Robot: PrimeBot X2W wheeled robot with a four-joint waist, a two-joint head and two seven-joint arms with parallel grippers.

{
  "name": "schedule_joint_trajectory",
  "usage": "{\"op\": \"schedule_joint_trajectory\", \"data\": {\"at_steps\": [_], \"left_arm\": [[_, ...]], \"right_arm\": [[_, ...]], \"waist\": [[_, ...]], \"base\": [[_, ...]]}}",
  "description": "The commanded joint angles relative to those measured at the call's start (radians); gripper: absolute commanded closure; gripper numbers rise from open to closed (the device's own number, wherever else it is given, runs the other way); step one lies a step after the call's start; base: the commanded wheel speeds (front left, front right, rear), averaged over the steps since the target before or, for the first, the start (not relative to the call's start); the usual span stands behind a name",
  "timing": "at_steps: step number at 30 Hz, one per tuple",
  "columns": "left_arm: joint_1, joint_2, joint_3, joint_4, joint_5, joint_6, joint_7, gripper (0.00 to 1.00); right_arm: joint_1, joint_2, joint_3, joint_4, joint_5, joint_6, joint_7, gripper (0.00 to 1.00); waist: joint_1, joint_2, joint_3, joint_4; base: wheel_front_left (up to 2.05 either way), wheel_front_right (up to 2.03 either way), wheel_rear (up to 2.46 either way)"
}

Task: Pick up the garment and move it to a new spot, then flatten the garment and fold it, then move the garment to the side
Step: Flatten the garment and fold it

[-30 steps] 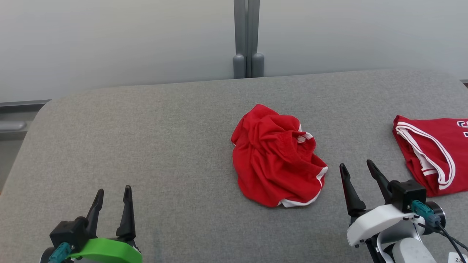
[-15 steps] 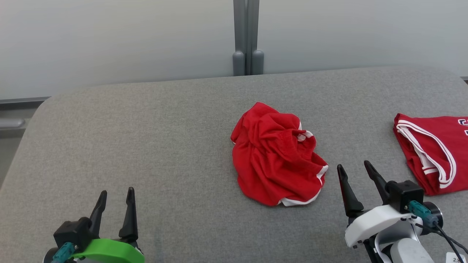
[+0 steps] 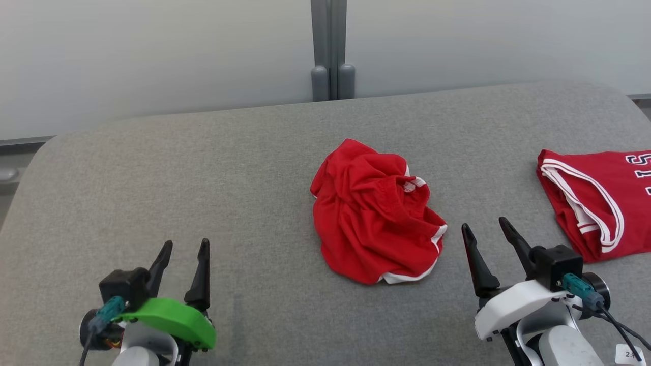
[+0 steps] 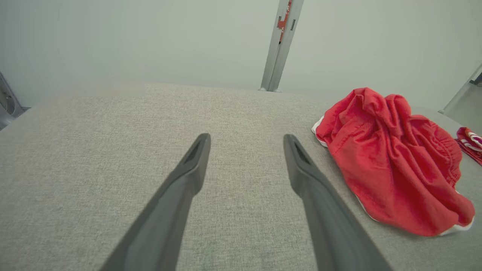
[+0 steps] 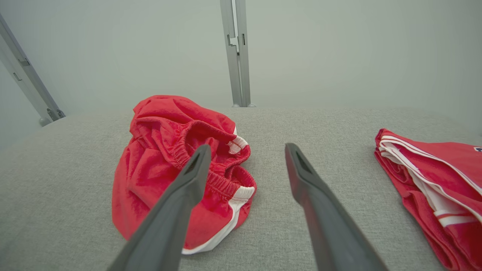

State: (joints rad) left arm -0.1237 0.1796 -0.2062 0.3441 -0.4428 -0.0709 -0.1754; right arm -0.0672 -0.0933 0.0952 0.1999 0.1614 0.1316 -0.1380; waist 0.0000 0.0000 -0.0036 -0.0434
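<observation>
garment (image 3: 374, 218): red shorts with white trim, crumpled in a heap about mid-table, nothing gripping it
table (image 3: 203, 168): grey cloth-covered top with rounded far corners; carries both red pieces
left gripper (image 3: 186, 243): fingers spread wide, holding nothing; over bare table, well to the left of the garment
right gripper (image 3: 483, 223): fingers spread wide, holding nothing; just right of the garment's near right corner, between the garment and the jersey; cannot tell any contact
jersey (image 3: 600, 203): second red piece with white-striped trim, lying flatter at the table's right edge and cut by the frame; apart from the garment
between left gripper and garment: plain grey table cloth
between right gripper and garment: a narrow strip of grey cloth
post (image 3: 329, 51): grey upright behind the table's far edge, in line with the garment; pale wall (image 3: 152, 61) behind it
head view adds: dark lettering on the jersey at the right border; green cover (image 3: 168, 317) on the left wrist, white cover (image 3: 513, 305) on the right wrist
right wrist view adds: gathered elastic waistband (image 5: 211, 150) facing the camera, with a small white label (image 5: 235, 145) inside it; the left finger overlaps the waistband in the picture; the jersey's folded edge lies off to the right; a slanted grey rail (image 5: 30, 86) at upper left
left wrist view adds: the garment's smoother side, right of the right finger, with white hem at both ends; a sliver of jersey beyond it at the right border; bare cloth between the two fingers
</observation>
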Motion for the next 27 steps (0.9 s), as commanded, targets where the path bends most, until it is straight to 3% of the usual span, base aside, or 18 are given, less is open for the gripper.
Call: {"op": "schedule_joint_trajectory", "data": {"at_steps": [1,17,27], "left_arm": [[-0.037,-0.006,-0.013,0.021,-0.010,-0.012,0.013,0.00],[-0.242,-0.067,-0.163,0.243,-0.046,-0.057,0.057,0.00],[-0.303,-0.079,-0.166,0.353,-0.122,-0.059,0.081,0.00]], "right_arm": [[-0.011,-0.006,0.006,-0.002,0.005,-0.002,0.002,0.00],[-0.068,-0.001,0.033,0.013,0.008,-0.002,-0.023,0.00],[-0.087,0.007,0.037,0.026,0.010,-0.002,-0.043,0.00]], "waist": [[0.0000,0.0000,0.015,-0.018],[0.0000,0.0000,0.120,-0.210],[0.0000,0.0000,0.158,-0.255]], "base": [[0.00,0.00,0.00],[0.00,0.00,0.00],[0.00,0.00,0.00]]}}
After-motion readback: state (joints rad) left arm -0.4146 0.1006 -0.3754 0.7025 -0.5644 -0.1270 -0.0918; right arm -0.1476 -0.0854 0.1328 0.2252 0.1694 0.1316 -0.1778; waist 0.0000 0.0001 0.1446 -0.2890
